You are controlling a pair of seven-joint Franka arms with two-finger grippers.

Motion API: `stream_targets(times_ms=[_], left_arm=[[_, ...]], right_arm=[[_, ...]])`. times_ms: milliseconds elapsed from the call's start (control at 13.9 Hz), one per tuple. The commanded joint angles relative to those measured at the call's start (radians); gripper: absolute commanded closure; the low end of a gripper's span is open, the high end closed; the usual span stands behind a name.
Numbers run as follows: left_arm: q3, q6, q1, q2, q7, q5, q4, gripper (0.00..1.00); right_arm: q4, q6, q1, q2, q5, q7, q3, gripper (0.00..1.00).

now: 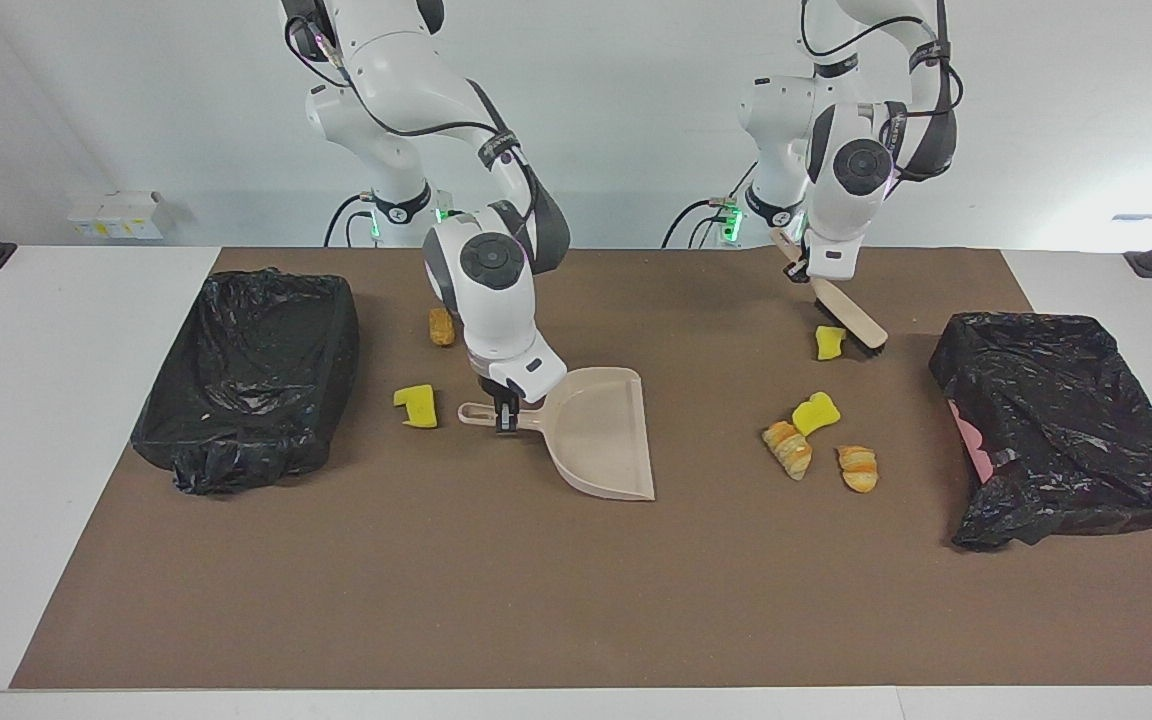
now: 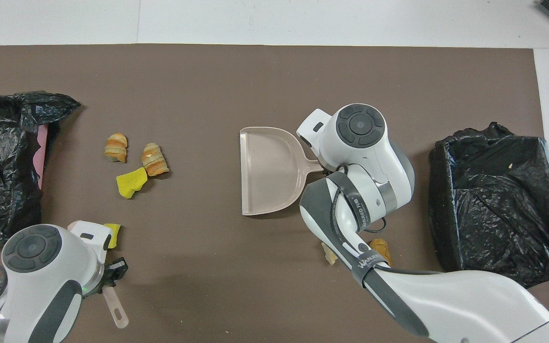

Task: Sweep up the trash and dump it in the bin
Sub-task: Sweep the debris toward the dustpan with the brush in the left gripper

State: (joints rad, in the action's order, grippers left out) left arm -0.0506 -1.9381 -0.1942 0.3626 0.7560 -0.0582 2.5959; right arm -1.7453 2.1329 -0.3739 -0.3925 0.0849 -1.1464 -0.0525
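Yellow sponge (image 1: 830,342) seemingly touches left gripper's (image 1: 804,268) brush (image 1: 848,314).

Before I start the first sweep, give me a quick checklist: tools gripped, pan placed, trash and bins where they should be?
1. Right gripper shut on dustpan handle: ok.
2. Left gripper shut on brush: ok.
3. Dustpan mouth facing the trash cluster toward the left arm's end: ok.
4. Dustpan flat on the mat: cannot tell.
5. Brush bristles beside the yellow sponge piece, touching or not: cannot tell.
6. Bin at the right arm's end open: ok.
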Motion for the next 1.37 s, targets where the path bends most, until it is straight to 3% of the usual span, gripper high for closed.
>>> stream_targets(times_ms=[0, 288, 504, 648, 864, 1296], left_arm=[[-0.002, -0.109, -0.001, -0.036, -0.053, 0.067, -0.014, 1.0], [-0.005, -0.163, -0.002, -0.195, -0.249, 0.165, -0.183, 1.0], [-0.006, -0.208, -0.022, -0.247, -0.375, 0.21, -0.246, 1.0], [-0.008, -0.153, -0.039, -0.29, -0.379, 0.21, -0.348, 1.0], [-0.002, -0.035, -0.01, -0.295, -0.386, 0.195, -0.448, 1.0], [-0.003, -0.077, 0.206, -0.317, -0.688, 0.089, -0.462, 1.0]], right_arm=[[0.001, 0.024, 0.003, -0.009, 0.047, -0.036, -0.004, 1.0], [0.0, 0.024, 0.004, -0.011, 0.047, -0.049, -0.004, 1.0], [-0.002, 0.024, 0.001, -0.011, 0.047, -0.047, -0.004, 1.0], [-0.002, 0.024, 0.0, -0.011, 0.047, -0.047, -0.004, 1.0], [-0.002, 0.024, 0.0, -0.011, 0.047, -0.047, -0.004, 1.0], [-0.003, 0.024, 0.001, -0.011, 0.047, -0.047, -0.004, 1.0]])
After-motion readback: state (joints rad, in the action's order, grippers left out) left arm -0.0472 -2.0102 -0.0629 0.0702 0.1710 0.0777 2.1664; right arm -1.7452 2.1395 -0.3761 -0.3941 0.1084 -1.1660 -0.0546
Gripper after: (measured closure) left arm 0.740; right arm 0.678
